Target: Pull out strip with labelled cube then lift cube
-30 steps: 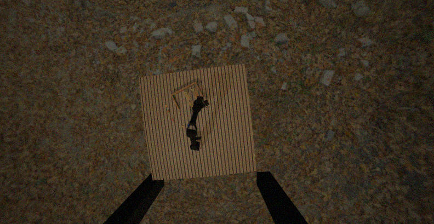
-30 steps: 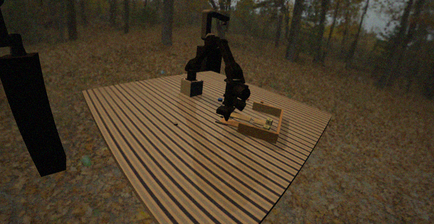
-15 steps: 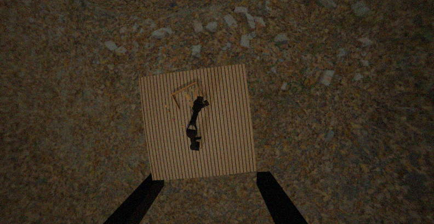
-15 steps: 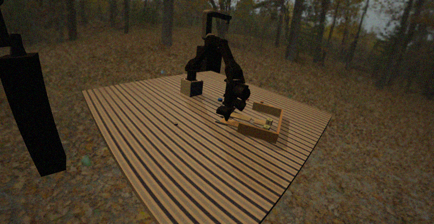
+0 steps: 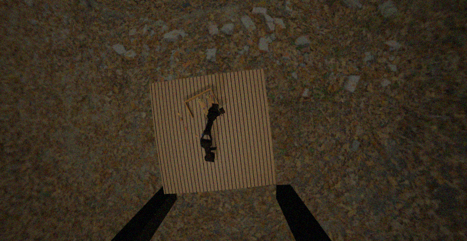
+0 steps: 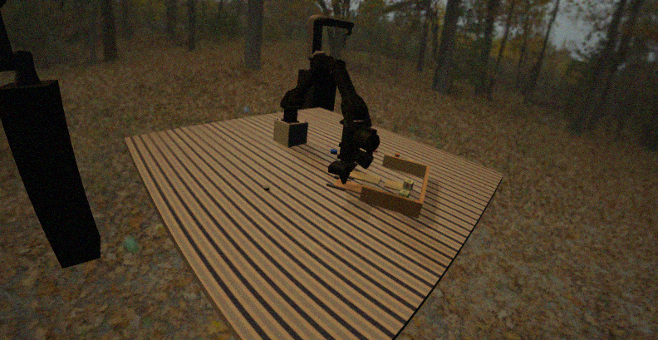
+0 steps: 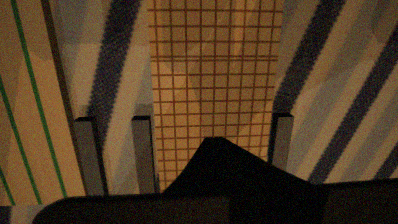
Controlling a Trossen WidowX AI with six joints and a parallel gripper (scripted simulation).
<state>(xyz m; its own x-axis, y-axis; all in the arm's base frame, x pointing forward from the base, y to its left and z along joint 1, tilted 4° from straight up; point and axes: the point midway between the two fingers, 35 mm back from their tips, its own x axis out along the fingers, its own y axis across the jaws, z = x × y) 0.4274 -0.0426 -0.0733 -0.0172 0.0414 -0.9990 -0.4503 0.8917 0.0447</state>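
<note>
My gripper is shut, with nothing visible between its fingers. It points down low over the near end of a strip with a red-brown grid; whether it touches the strip cannot be told. A double line crosses that strip. A strip with green lines lies to its left in the wrist view. In the exterior view, a pale strip and an orange strip stick out of the wooden frame's open side. Two small greenish cubes are inside the frame; their labels are unreadable.
The wooden frame has three walls. Grey guide rails stand beside the strips. A blue piece, an orange piece and a small dark piece lie on the slatted table top.
</note>
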